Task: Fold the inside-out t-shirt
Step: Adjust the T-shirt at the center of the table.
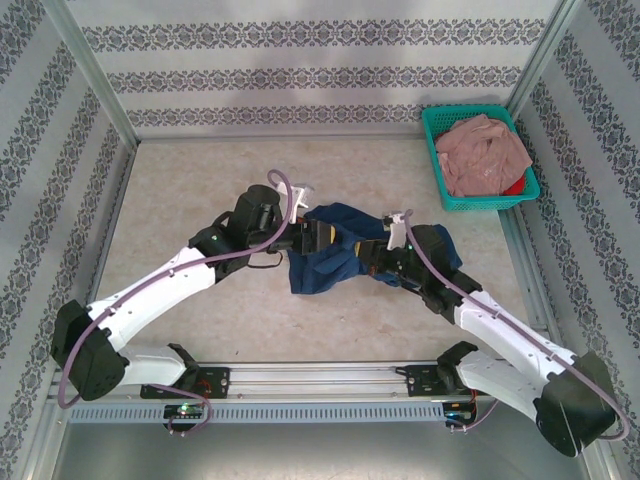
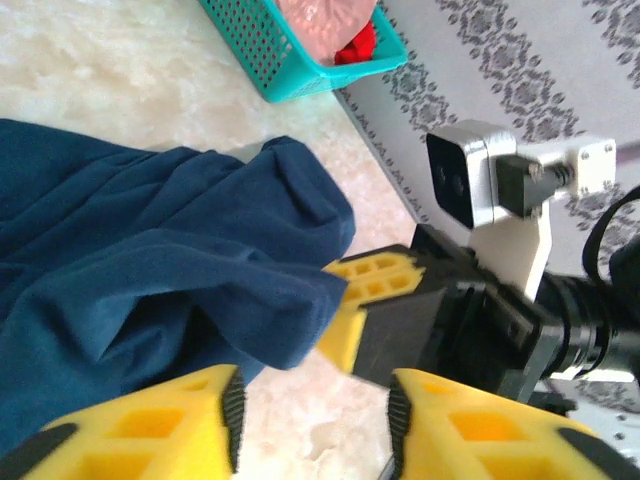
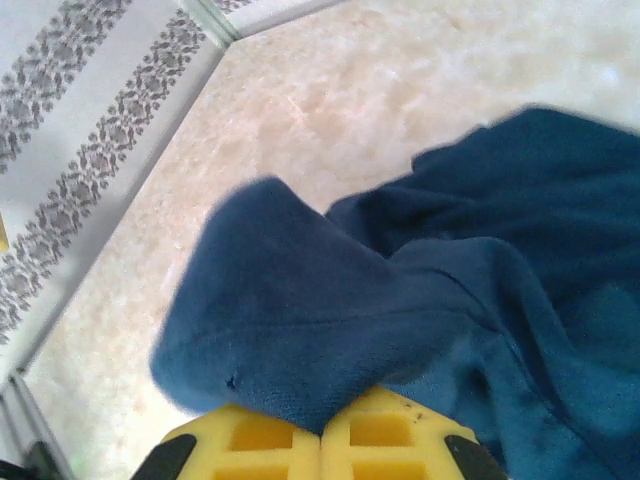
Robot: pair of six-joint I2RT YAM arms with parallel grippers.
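The inside-out t-shirt (image 1: 322, 268) is a dark navy heap bunched up in the middle of the table. My right gripper (image 1: 372, 260) is shut on a fold of it; in the right wrist view the yellow fingers (image 3: 260, 445) meet with navy cloth (image 3: 300, 320) pinched at their tips (image 3: 320, 428). My left gripper (image 1: 312, 238) is at the heap's left side. In the left wrist view it (image 2: 315, 420) stands open over bare table, with nothing between its pads. The shirt (image 2: 150, 260) hangs just beyond it, gripped by the right gripper's yellow fingers (image 2: 368, 285).
A teal basket (image 1: 433, 145) stands at the back right, holding a dusty pink garment (image 1: 485, 150) and something red (image 2: 360, 45). Patterned walls enclose the table on three sides. The right wrist's white camera (image 2: 470, 185) is close to my left fingers.
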